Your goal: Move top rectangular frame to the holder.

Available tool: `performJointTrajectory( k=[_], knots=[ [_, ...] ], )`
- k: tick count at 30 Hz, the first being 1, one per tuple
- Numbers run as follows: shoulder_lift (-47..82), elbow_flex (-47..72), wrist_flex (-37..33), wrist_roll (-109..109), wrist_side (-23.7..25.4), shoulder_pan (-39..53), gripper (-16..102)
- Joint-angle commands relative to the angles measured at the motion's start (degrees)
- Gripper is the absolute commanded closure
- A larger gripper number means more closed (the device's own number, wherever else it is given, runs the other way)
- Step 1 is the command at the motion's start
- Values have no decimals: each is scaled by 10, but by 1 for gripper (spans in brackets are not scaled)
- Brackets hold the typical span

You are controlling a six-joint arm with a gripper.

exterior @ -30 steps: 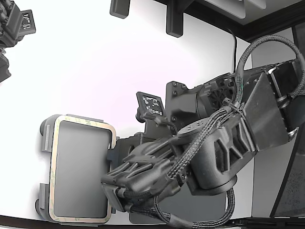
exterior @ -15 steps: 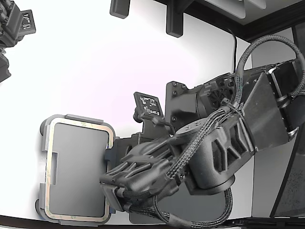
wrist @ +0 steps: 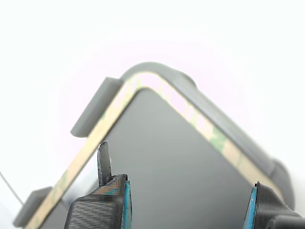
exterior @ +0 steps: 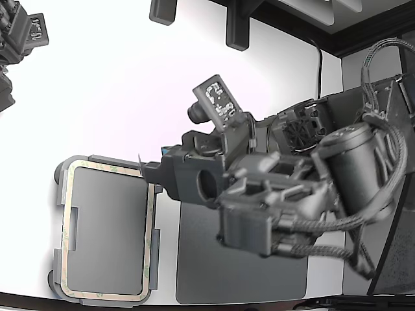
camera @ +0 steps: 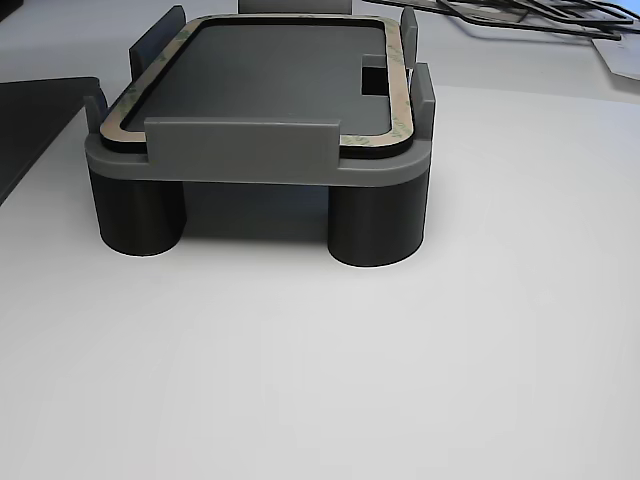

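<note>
The beige rectangular frame lies flat in the light grey holder at the lower left of the exterior view. It rests inside the raised edge tabs. My gripper hovers just off the holder's corner nearest the arm, a little above it. The wrist view shows my gripper open and empty, its fingers spread wide over a rounded corner of the frame and the holder. The other view shows the frame seated level on the holder, which stands on dark round legs.
A dark grey flat mat lies beside the holder under my arm and shows at the edge of the other view. A second arm sits at the exterior view's upper left. Dark brackets stand at the table's far edge.
My gripper has let go of the frame and pulled back from the holder's side, rising and turning. The frame now lies settled in the holder.
</note>
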Motion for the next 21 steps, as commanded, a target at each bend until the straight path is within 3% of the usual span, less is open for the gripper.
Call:
performJointTrajectory(
  k=[1,7,13,15,21],
  knots=[
    [112,55,-50,-285,-2,-32,-14],
    [288,196,-95,-498,-69,-136,-14],
    [523,396,-180,-677,-261,-329,-14],
    [566,439,-193,-690,-276,-350,-14],
    [645,543,-237,-711,-255,-351,-14]
  ],
)
